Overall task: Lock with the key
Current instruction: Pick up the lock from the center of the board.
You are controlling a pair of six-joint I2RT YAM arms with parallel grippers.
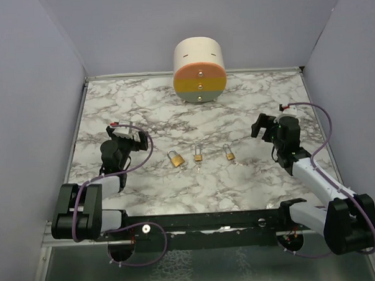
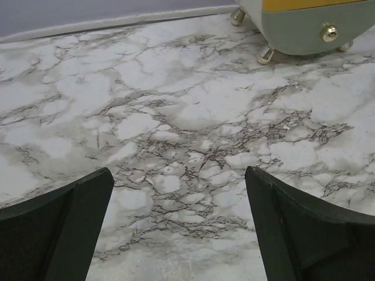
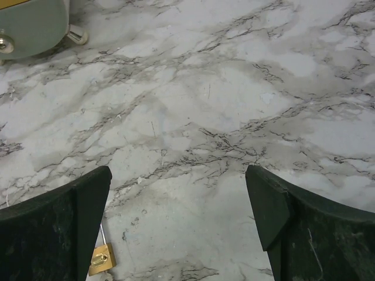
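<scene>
Row of padlocks (image 1: pixel 198 156) on the tabletop (image 1: pixel 142 111) toward near edge, left hand (image 1: pixel 130 139) spread apart, right hand (image 1: pixel 261 126) spread apart, round striped box (image 1: pixel 199 70) at far edge.

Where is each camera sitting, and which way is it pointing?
Top external: above and behind the bases, looking down on the marble table, both arms, three padlocks and the drawer unit.
Left wrist: on the left gripper, facing forward over marble to the drawer unit; its open fingers frame the bottom.
Right wrist: on the right gripper, angled at the marble; open fingers, one padlock at lower left.
Shared: both wrist views catch the drawer unit's grey bottom drawer and a brass foot.
</scene>
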